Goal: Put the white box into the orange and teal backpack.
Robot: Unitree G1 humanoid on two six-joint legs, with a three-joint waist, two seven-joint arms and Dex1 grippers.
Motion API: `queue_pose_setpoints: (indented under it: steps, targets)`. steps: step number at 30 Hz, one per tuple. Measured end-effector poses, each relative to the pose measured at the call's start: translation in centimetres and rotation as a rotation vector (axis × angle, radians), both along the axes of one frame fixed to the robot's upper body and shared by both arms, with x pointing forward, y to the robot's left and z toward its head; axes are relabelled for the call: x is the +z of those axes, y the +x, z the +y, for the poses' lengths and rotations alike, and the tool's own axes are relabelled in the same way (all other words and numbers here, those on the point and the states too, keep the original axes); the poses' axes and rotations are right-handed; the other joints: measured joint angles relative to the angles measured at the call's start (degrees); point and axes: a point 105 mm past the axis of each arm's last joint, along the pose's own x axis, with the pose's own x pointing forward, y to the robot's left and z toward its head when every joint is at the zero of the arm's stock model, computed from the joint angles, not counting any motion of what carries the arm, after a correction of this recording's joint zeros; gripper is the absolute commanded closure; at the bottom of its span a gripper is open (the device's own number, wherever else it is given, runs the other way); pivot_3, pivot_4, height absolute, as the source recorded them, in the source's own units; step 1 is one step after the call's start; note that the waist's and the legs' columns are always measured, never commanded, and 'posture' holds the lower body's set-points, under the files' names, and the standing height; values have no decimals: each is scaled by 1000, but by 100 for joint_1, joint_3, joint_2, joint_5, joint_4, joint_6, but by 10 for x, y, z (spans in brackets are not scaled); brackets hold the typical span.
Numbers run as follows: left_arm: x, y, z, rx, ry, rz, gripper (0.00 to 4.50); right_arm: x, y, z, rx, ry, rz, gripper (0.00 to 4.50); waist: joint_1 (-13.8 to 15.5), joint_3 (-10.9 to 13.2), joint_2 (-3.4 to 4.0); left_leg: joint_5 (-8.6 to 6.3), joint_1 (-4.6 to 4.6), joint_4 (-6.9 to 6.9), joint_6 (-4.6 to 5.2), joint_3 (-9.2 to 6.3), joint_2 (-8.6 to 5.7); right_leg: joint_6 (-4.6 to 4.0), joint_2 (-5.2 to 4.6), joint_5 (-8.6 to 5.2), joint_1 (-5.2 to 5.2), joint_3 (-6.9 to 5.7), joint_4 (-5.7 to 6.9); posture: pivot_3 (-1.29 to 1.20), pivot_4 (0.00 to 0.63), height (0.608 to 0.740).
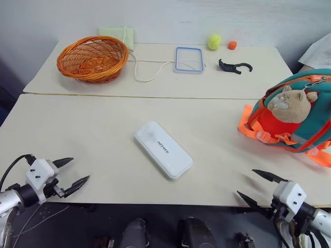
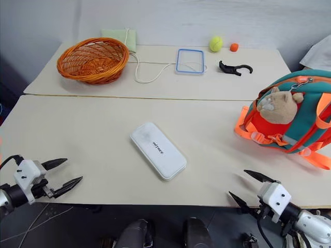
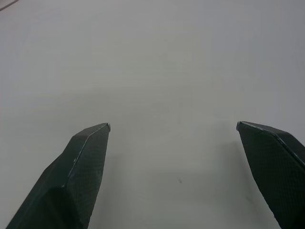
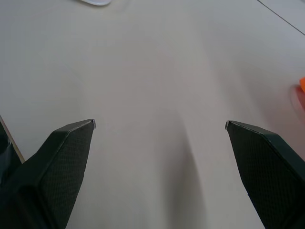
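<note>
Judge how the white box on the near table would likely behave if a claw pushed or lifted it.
The white box looks like a rigid case, so it probably keeps its shape. Its glossy top and rounded corners suggest it may slip in a claw. Lying flat, it would likely slide, not roll or tip.

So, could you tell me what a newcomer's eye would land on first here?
Probably the orange and teal backpack with its plush animal, lying at the table's right edge, and the white box lying alone mid-table. After that, the orange basket at the far left.
</note>
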Motion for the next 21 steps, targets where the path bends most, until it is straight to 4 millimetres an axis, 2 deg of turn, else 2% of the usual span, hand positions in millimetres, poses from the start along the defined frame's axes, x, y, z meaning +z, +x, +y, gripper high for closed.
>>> queue_pose_setpoints:
  steps: [5,8,9,10,12,16,19,21]
  targets:
    - [3,5,-1,14,-38,7,23,1,0,18,59,37,28,0,8,-1,-1,0,-1,4,1,-3,-1,0,-1,0,2,-2,4,0,150,740]
    - [10,10,-11,-5,-107,18,23,4,6,28,92,55,33,0,4,-3,-5,1,-1,6,0,-3,-1,0,-2,0,1,-2,8,0,150,740]
    - [13,11,-15,-19,-123,19,5,4,6,31,99,61,38,185,3,-3,-4,2,0,5,-3,-4,-2,0,-2,0,1,-2,9,0,150,740]
    - [18,16,-23,-39,-158,11,0,5,6,35,114,80,55,392,4,-2,-4,7,0,6,-12,-3,-2,0,-2,0,-1,-1,13,0,150,740]
    - [35,28,-33,-56,-226,-44,409,7,4,43,154,116,104,920,19,-3,-4,9,-1,11,-13,-7,-2,0,-2,0,0,-5,19,0,150,740]
    - [69,61,-50,-73,-276,-153,1527,13,3,64,223,161,178,2303,33,-7,-11,12,-1,19,-13,-12,-4,0,0,0,3,-9,27,0,150,740]
    - [95,103,-71,-119,-226,-220,2432,9,4,88,328,151,231,3306,88,-11,-19,17,-3,32,-21,-8,-7,0,6,0,3,-13,30,0,150,740]
    - [95,125,-83,-132,-187,-212,3052,6,10,99,364,141,225,4010,96,-13,-16,17,-2,35,-23,1,-12,1,6,0,0,-7,32,0,150,740]
